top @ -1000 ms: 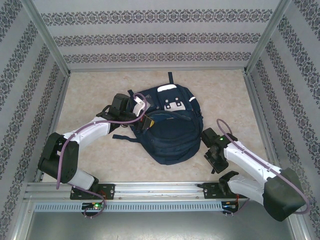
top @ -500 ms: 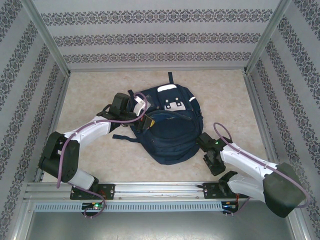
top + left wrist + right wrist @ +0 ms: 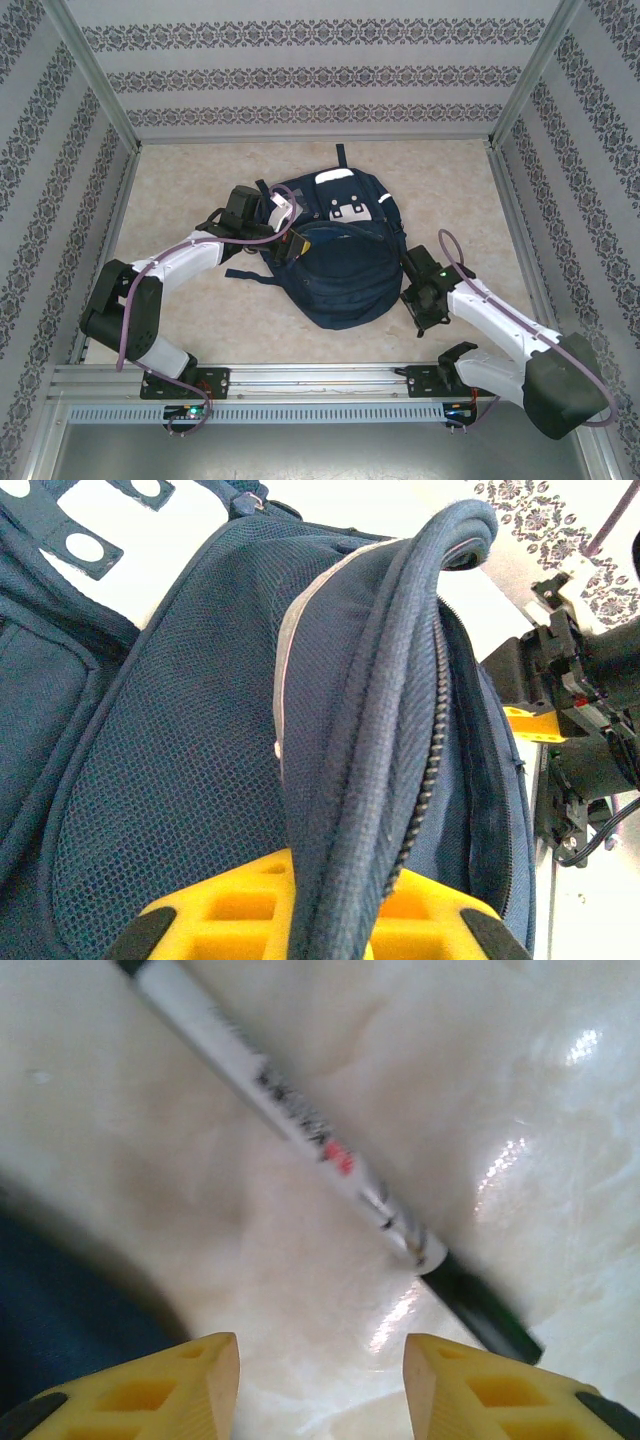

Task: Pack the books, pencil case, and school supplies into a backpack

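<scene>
The navy backpack (image 3: 345, 250) lies flat in the middle of the table, its white patches toward the far side. My left gripper (image 3: 285, 225) is at its left upper edge, shut on the zipper rim of the backpack (image 3: 370, 780), holding the opening lifted. My right gripper (image 3: 425, 300) hovers open over the table at the backpack's right side. Just ahead of its yellow fingertips (image 3: 215, 1370) lies a pen with a white section (image 3: 300, 1120), slanting across the table, untouched. The books, the pencil case and the other pen are hidden.
Patterned walls and metal frame rails (image 3: 105, 100) close in the table on three sides. The backpack's dark edge (image 3: 60, 1310) lies close to the left of my right gripper. Bare table (image 3: 450, 190) stretches to the right of the backpack.
My right gripper has shifted a little forward and toward the backpack's right side, turning at the wrist. The left gripper keeps its hold on the rim and has not moved.
</scene>
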